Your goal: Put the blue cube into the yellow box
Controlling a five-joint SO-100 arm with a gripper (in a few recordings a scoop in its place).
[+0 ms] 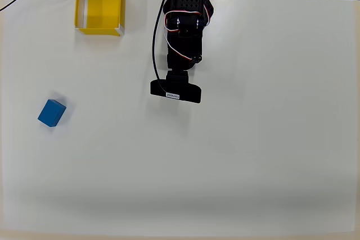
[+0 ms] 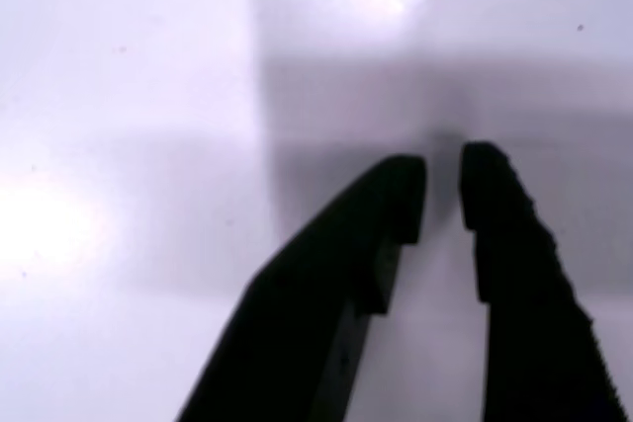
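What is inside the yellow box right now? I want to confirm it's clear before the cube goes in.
The small square open-topped yellow box holds nothing: its yellow floor shows bare in the overhead view. The small bright-blue cube sits apart on the white table. Nothing covers the box.

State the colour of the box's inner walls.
Whitish, around a yellow floor; the yellow box shows best in the overhead view.

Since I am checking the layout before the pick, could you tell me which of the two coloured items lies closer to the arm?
The yellow box, at the table's far edge just left of the arm in the overhead view; the blue cube sits farther off, near the left edge.
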